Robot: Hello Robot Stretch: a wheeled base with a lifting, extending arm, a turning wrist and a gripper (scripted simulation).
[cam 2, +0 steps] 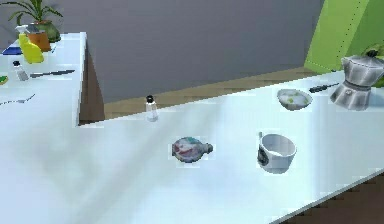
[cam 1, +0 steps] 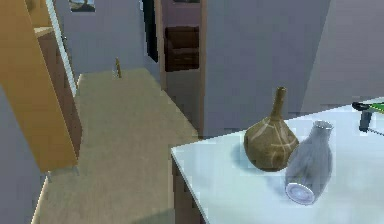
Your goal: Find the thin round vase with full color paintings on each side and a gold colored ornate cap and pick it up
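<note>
The white table [cam 1: 230, 165] ran off the forward view's right and bottom edges, and the clear vase [cam 1: 308, 165] covered part of the brown vase [cam 1: 268, 138] behind it. A green thing [cam 1: 376, 103] at the right edge was cut short, and a small upright thing [cam 1: 118, 68] on the far floor was too small to name. In the arm side view the top edge clipped the potted plant [cam 2: 35, 15], the right edge clipped the metal pot [cam 2: 358, 80], and the small mottled thing [cam 2: 190, 150] lying on the counter [cam 2: 100, 170] was too small to identify.

Brown-streaked vase [cam 1: 270, 140]; possibly multicoloured flask [cam 2: 190, 150]
</note>
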